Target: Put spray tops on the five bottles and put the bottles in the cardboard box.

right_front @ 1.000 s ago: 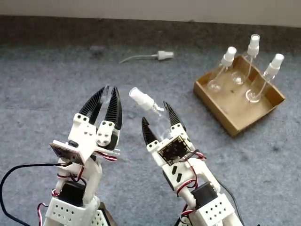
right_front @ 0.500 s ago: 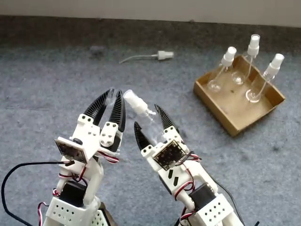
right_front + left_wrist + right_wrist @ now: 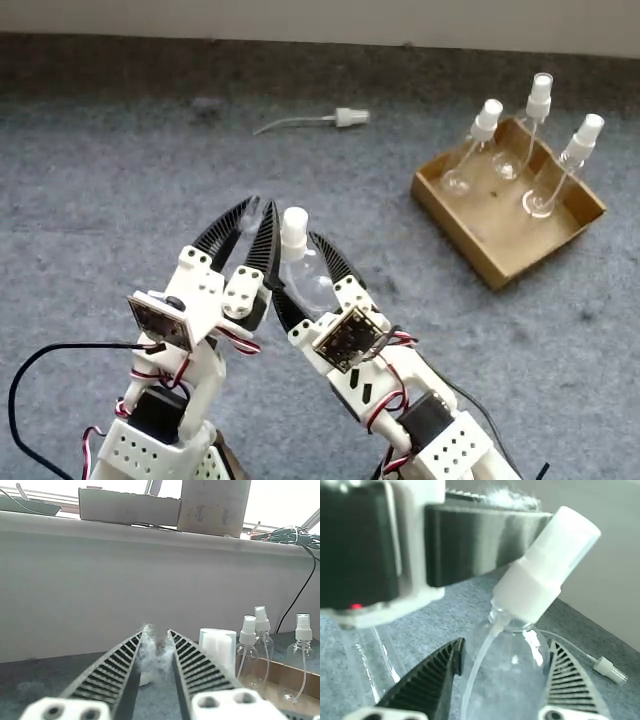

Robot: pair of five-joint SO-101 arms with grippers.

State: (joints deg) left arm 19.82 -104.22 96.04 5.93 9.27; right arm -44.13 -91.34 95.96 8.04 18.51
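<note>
My right gripper (image 3: 293, 268) is shut on a clear bottle (image 3: 305, 282) with a white spray top (image 3: 294, 225), held upright near the table's front. Up close, the bottle (image 3: 515, 670) sits between the right gripper's (image 3: 506, 647) fingers, with its top (image 3: 545, 565) above them. Just to the side, my left gripper (image 3: 258, 208) is shut, its tips next to the top, with whitish fluff on the fingertips (image 3: 146, 636). A loose spray top (image 3: 350, 117) with its tube lies at the back. Three capped bottles (image 3: 470, 150) stand in the cardboard box (image 3: 450, 215).
In the right wrist view another clear bottle (image 3: 362, 665) shows low under the left gripper's body; whether it stands on the carpet I cannot tell. A grey carpet (image 3: 120, 180) covers the table. A white wall (image 3: 100, 580) runs along the back.
The right gripper swung its bottle from tilted to upright and moved left. The left gripper moved right, so the two now stand side by side.
</note>
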